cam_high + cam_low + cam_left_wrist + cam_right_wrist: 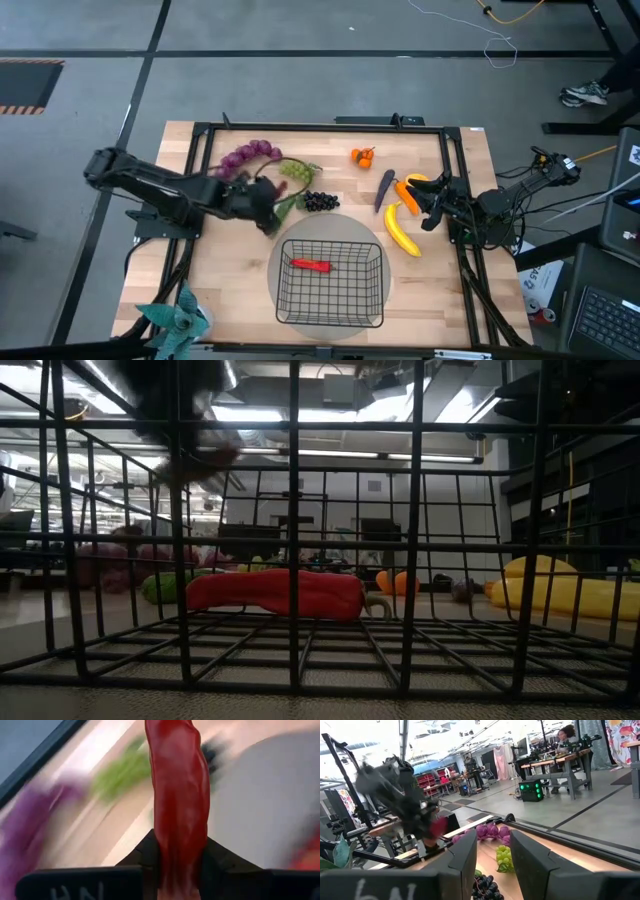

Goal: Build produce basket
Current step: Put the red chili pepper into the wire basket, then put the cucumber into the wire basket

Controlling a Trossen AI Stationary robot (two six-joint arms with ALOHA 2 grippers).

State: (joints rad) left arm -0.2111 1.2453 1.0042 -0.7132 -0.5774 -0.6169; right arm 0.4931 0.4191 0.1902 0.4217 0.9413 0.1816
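Note:
The black wire basket (332, 298) stands on a round grey mat at the near middle of the table, with one red chili (310, 264) lying on its floor; that chili also shows in the low view (275, 592). My left gripper (267, 220) is just off the basket's far left corner, above the table, shut on a second red chili (177, 785). My right gripper (432, 208) is open and empty by the banana (402, 232) and the orange pepper (405, 192). Purple grapes (250, 155), green grapes (297, 172), dark grapes (320, 201), tangerines (363, 156) and an eggplant (385, 190) lie on the far half. My left gripper pinches the second chili between its two fingers at one end (176, 865). The chili lies along the fingers and sticks out well past their tips. From the right wrist view (437, 827) it is lifted clear of the table.
A teal leafy plant (175, 320) stands at the near left corner. A black frame (320, 127) runs around the tabletop. Bare wood lies left of the basket and between the basket and the banana.

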